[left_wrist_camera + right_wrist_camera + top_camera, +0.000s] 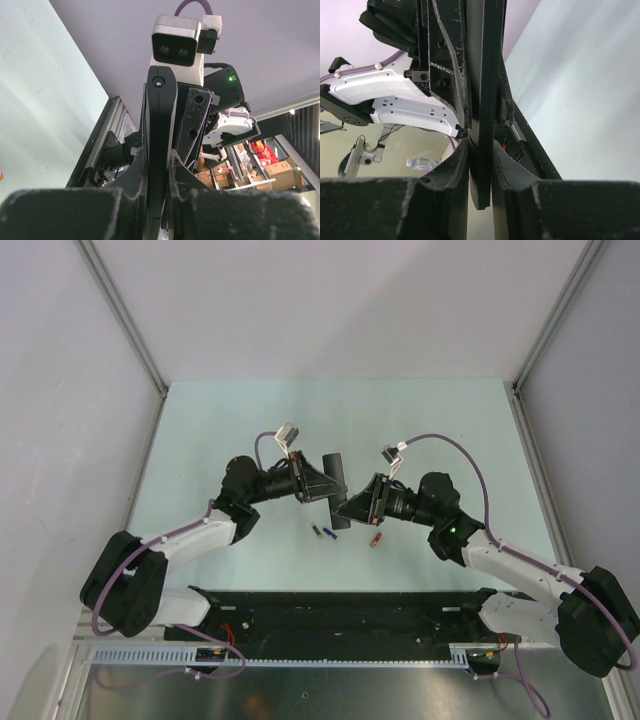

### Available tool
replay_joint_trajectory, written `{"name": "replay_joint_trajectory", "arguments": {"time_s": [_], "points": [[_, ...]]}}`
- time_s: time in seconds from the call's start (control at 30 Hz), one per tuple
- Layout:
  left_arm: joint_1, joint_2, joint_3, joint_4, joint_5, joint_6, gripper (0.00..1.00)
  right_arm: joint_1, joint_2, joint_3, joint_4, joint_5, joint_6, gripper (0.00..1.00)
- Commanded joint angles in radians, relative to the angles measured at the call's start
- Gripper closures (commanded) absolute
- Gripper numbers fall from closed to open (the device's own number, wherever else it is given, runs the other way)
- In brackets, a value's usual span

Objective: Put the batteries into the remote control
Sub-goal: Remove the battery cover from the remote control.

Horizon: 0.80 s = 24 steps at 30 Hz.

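The left gripper is pinching the remote control, its two fingers pressing against the bar's flat faces near the middle. The right gripper is gripping the same remote from the opposite side, closer to the near end. In its wrist view the dark fingers are squeezing the slim black bar between them. The remote is running lengthwise away from the arm bases over the middle of the pale green table, with its far end sticking out beyond both grippers. In both wrist views it is showing as a narrow black strip turned on edge.

Three batteries are lying loose on the table just in front of the remote's near end. A silver battery and a blue battery are lying side by side. A red-orange battery is lying a little to their right, beneath the right gripper. Both arms are reaching inward from the near corners, with purple cables looping above the wrists.
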Motion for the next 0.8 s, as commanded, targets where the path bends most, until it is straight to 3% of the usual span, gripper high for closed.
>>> {"name": "replay_joint_trajectory", "arguments": {"time_s": [0.0,0.77], "points": [[0.062,-0.002,0.09,0.112,-0.152,-0.054,1.0,0.03,-0.016,-0.026,-0.156,-0.102,-0.078,0.81],[0.067,0.019,0.096,0.112,-0.147,-0.034,1.0,0.019,-0.044,-0.024,-0.13,-0.088,-0.055,0.67]]}}
